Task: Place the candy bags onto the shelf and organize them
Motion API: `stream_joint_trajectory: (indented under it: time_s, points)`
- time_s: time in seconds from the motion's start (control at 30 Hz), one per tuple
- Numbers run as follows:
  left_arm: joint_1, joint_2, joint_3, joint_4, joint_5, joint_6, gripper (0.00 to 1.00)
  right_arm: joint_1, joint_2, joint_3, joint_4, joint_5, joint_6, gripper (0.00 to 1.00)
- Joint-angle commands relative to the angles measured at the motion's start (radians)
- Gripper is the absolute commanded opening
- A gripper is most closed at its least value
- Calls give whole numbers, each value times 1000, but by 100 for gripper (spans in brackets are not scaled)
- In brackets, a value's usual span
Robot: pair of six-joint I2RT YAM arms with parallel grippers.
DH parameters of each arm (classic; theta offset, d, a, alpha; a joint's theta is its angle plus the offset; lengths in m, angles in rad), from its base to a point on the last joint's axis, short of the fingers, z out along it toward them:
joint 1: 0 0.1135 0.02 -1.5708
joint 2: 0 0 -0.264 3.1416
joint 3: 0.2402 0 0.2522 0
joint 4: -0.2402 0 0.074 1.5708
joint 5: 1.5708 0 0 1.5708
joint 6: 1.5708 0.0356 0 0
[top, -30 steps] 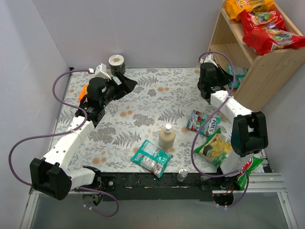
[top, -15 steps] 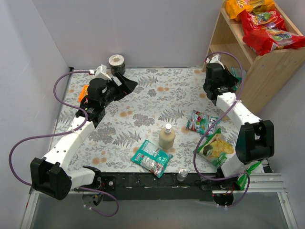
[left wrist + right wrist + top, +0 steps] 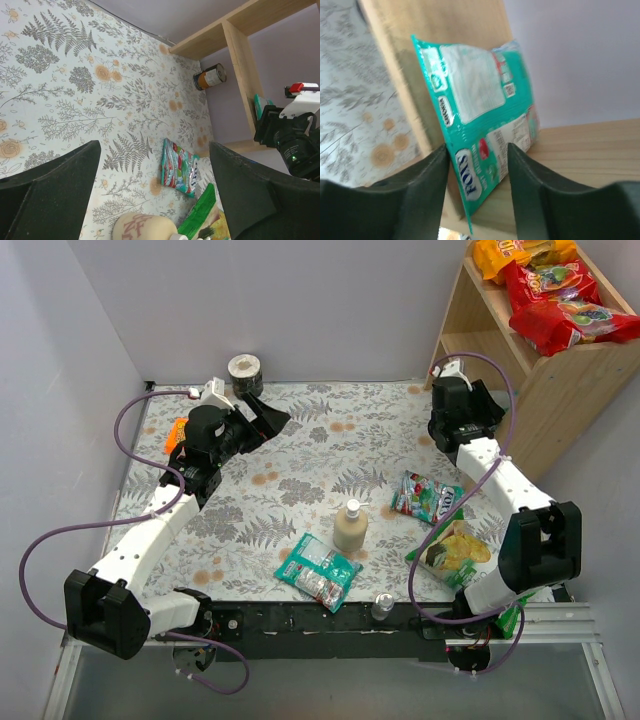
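An orange-yellow candy bag (image 3: 510,252) and two red ones (image 3: 548,282) (image 3: 575,322) lie on the top board of the wooden shelf (image 3: 560,390). My right gripper (image 3: 487,405) reaches into the lower level. There a teal-and-white candy bag (image 3: 480,100) rests on the lower board (image 3: 580,150), leaning on the side panel. The right gripper (image 3: 477,150) is open, a finger on each side of the bag's near end. Two more teal bags (image 3: 427,496) (image 3: 318,571) lie on the table. My left gripper (image 3: 262,408) (image 3: 154,150) hovers open and empty at the back left.
A soap bottle (image 3: 350,527) stands mid-table, a green chip bag (image 3: 455,552) lies by the right arm's base. A tape roll (image 3: 243,367) and an orange packet (image 3: 176,432) are at the back left. A small can (image 3: 210,77) sits beside the shelf's foot.
My right gripper carried the teal bag into the shelf's lower level and its jaws have spread apart. The left arm stayed put, its jaws slightly wider.
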Motion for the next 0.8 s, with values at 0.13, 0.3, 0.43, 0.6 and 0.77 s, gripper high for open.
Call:
stream_joint_trajectory:
  time_s: [0.13, 0.3, 0.43, 0.6, 0.77]
  points:
    - [5, -20, -4, 7, -1, 2, 92, 75, -52, 170, -238, -71, 189, 61]
    - [5, -21, -7, 9, -10, 5, 96, 156, -15, 305, -423, -169, 310, 61]
    - [5, -23, -10, 15, -1, 23, 98, 184, 17, 372, -579, -340, 431, 62]
    - [5, -23, -22, 21, 7, 57, 98, 184, 2, 339, -695, -540, 599, 63]
    - [2, -1, -52, 38, 22, 36, 98, 184, 25, 195, -776, -591, 677, 60]
